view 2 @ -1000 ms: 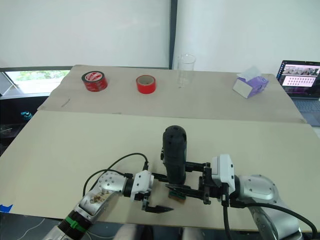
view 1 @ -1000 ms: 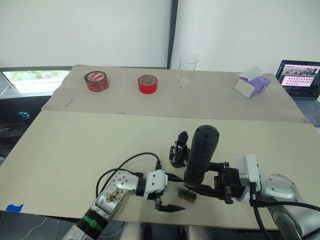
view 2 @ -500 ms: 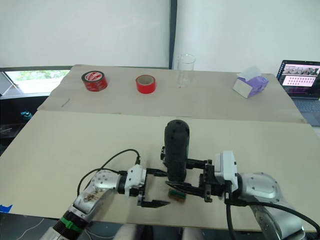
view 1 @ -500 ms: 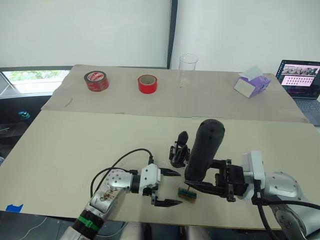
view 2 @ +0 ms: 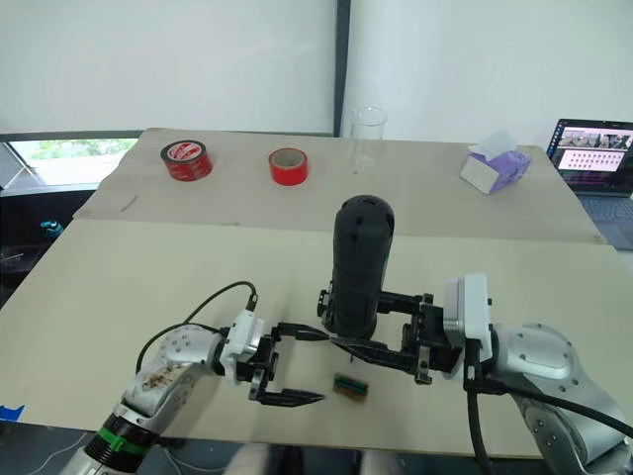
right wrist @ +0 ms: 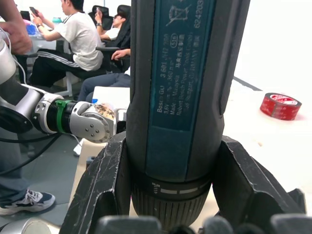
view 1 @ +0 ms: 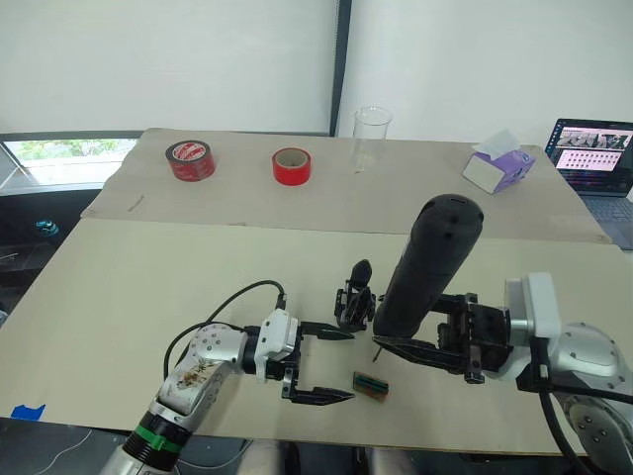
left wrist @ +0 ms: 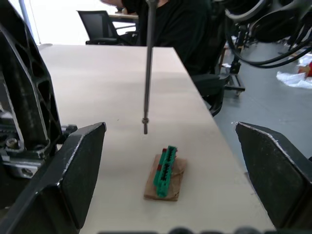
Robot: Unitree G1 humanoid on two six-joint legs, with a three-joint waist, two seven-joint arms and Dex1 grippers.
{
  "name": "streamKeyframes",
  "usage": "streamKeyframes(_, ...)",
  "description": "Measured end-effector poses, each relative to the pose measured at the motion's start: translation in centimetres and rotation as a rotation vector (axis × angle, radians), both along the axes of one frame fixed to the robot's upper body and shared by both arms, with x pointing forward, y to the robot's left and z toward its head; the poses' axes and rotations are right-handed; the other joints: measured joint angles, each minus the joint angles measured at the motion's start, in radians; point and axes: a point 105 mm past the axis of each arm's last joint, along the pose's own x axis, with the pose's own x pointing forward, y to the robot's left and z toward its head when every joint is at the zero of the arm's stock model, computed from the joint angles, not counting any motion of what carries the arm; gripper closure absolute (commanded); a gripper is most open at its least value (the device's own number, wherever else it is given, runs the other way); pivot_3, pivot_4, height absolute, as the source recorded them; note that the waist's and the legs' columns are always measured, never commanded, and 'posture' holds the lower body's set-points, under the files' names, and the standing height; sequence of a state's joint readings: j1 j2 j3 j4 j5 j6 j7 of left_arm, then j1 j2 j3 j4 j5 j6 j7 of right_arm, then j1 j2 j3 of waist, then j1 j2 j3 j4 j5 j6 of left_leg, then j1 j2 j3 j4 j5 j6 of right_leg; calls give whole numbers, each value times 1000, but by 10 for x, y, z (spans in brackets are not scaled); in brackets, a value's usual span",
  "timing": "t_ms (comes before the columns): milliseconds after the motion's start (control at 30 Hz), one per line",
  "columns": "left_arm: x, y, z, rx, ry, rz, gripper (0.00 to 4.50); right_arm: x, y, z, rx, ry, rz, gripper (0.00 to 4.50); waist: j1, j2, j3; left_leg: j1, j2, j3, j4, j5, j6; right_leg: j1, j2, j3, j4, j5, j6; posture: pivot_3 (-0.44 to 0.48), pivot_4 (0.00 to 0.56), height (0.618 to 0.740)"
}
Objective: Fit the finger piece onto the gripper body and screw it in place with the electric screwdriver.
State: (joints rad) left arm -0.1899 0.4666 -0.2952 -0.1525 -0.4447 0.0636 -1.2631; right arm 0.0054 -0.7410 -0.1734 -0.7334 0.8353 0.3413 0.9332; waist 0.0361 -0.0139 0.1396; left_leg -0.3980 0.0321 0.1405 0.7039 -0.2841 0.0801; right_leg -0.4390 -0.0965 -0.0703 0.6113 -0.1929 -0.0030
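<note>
The right gripper (view 1: 420, 341) is clamped around the lower end of the electric screwdriver (view 1: 427, 265), which it holds nearly upright, leaning a little toward the robot's right, with the thin bit (left wrist: 147, 68) pointing down and its tip hanging just above the table (view 1: 148, 287). The left gripper (view 1: 321, 364) sits low over the table with its two fingers spread wide and nothing between them. The gripper body (view 1: 354, 300) rests on the table just beyond the left gripper's far finger and beside the screwdriver shaft, its pointed black finger sticking up. A small green-and-brown flat piece (left wrist: 166, 173) lies on the table between the two grippers, directly under the open left fingers' gap in the wrist view.

The finger piece may already be seated on the body; from this angle I cannot tell it apart from the assembly.

The step in hand looks like drawing both arms back from the work. To drive the screw well, the left gripper should probably close on the gripper body and brace it so it cannot twist, while the right arm brings the screwdriver truly vertical over the hole and lowers it slowly. A tilted bit would likely skid off or push the small body along the table.
</note>
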Motion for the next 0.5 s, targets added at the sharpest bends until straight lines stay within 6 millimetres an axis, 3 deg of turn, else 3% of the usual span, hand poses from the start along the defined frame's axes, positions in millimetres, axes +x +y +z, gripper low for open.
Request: streamKeyframes(500, 19, 34, 31, -59, -27, 144, 28, 2, -5, 18, 37, -23, -45, 2594, -1, 0, 0, 0, 0, 0, 0, 0, 0, 0, 0, 0, 0, 0, 1, 0, 150, 740)
